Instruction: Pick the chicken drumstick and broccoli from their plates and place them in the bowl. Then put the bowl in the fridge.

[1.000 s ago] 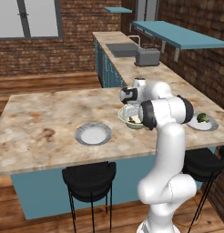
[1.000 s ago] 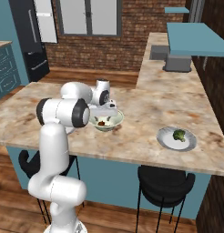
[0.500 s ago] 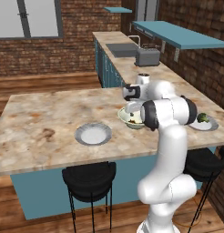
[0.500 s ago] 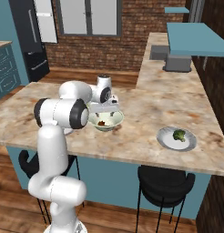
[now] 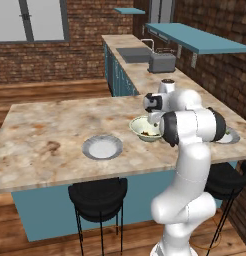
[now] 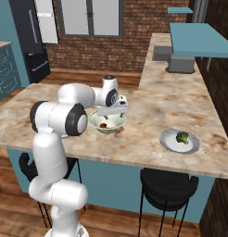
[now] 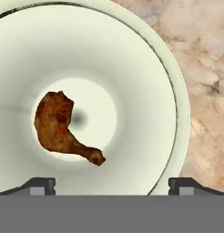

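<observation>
Hovering over the bowl (image 6: 107, 123), the gripper (image 7: 112, 184) is keeping its jaws wide open and empty; the drumstick (image 7: 61, 127) is lying inside. The broccoli (image 6: 182, 137) is waiting on its plate (image 6: 167, 143), well apart on the surface (image 6: 148, 115), toward the arm's right.

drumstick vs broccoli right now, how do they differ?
Place: the chicken drumstick lies on the bottom of the bowl, under the open pincer; the broccoli sits on its plate, off to the robot's right.
Look: the drumstick is reddish-brown and elongated; the broccoli is dark green and rounded.
Shared: both are small next to their dishes, and neither is held.
</observation>
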{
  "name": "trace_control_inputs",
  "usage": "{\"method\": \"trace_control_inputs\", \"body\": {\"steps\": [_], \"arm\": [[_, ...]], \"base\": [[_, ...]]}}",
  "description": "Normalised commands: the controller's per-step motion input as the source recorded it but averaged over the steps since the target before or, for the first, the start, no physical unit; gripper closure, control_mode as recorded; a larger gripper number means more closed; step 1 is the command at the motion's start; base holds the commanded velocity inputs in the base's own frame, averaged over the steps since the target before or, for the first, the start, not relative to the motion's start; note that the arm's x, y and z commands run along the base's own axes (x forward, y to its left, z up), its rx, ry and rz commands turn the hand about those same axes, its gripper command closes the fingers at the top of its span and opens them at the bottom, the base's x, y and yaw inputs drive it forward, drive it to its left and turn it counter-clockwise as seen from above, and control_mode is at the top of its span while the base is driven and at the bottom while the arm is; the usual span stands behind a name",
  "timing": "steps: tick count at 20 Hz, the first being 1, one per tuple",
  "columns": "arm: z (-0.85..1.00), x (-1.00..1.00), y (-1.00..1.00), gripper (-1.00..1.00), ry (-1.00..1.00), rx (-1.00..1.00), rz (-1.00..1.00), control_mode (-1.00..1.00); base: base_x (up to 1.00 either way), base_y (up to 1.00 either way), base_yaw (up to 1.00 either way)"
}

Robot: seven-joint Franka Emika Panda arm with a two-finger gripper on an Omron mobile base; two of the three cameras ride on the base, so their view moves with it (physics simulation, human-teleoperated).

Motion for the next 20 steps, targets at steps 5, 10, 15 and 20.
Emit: {"method": "trace_control_inputs", "body": {"steps": [5, 10, 15, 20], "arm": [[0.06, -0.43, -0.58, -1.00, -0.04, 0.01, 0.00, -1.00], [0.09, -0.30, -0.59, -1.00, 0.01, 0.02, -0.06, -1.00], [0.06, -0.21, -0.63, -1.00, 0.06, 0.09, -0.12, -1.00], [0.00, -0.01, -0.75, -1.00, 0.04, 0.04, -0.17, -1.00]], "base": [[0.00, 0.00, 0.00], [0.00, 0.00, 0.00], [0.00, 0.00, 0.00], [0.00, 0.00, 0.00]]}}
